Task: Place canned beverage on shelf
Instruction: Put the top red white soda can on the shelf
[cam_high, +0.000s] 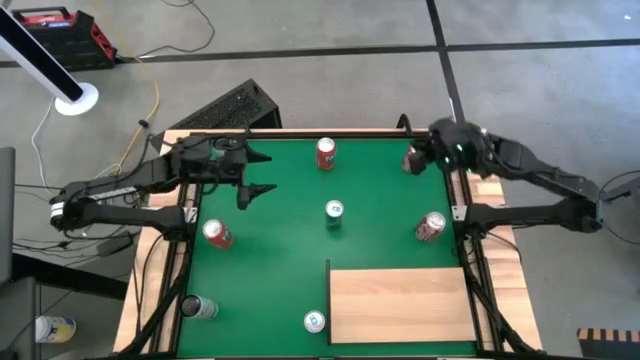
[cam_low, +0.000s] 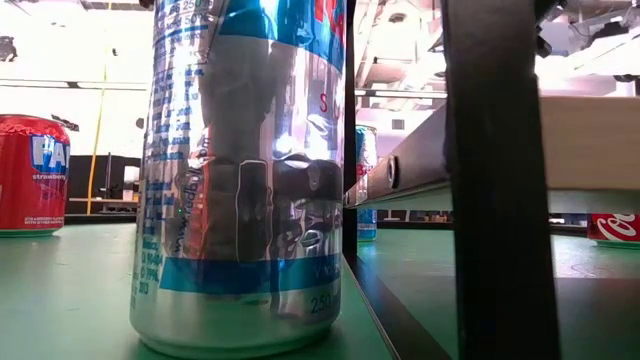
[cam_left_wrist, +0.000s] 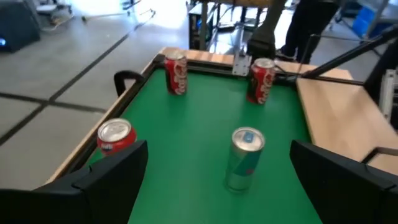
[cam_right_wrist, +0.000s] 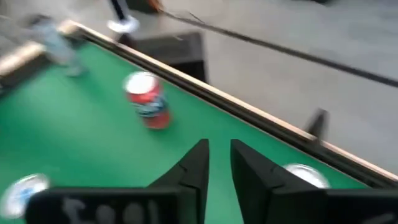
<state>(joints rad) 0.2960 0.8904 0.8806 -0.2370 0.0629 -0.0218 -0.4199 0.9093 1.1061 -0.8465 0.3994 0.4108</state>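
Nearest can: we see the silver-blue can (cam_low: 240, 180) upright at the counter's six o'clock edge, just beside the shelf.
Counter: we see its green mat (cam_high: 280, 250) carrying seven cans.
Shelf: the pale wood shelf (cam_high: 400, 305) lies at five o'clock, bare.
Left fingers: the left fingers (cam_high: 253, 175) stand wide apart, empty, at ten o'clock.
Right fingers: the right fingers (cam_high: 412, 160) stand slightly parted, holding nothing, over a can at one o'clock.

Two dark, slender jointed arms are shown. The left gripper (cam_left_wrist: 217, 180) is fitted with broad, matte black, wedge-shaped fingers (cam_left_wrist: 115, 171); the right gripper (cam_right_wrist: 219, 165) with tapered black fingers (cam_right_wrist: 193, 165). A green light is seen on the right wrist housing.
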